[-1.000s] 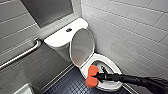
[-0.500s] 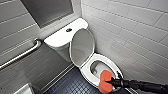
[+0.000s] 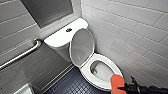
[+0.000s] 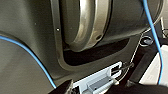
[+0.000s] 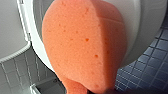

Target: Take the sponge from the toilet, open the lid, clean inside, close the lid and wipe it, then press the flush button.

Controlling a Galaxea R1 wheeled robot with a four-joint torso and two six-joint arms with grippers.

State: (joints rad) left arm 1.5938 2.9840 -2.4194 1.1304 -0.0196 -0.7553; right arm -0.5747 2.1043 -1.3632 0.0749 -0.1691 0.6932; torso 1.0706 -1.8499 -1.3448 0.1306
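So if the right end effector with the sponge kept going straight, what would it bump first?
Most likely the toilet: the right end effector holds the sponge close by the seat's front rim and points across it. Depth is unclear, so it could pass just above the rim.

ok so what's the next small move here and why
Probably pull the sponge further back, clear of the toilet, with the lid still upright. The sponge has backed off from the bowl over the last second and now sits at the front rim of the toilet, which suggests the inside is done, though that is a guess.
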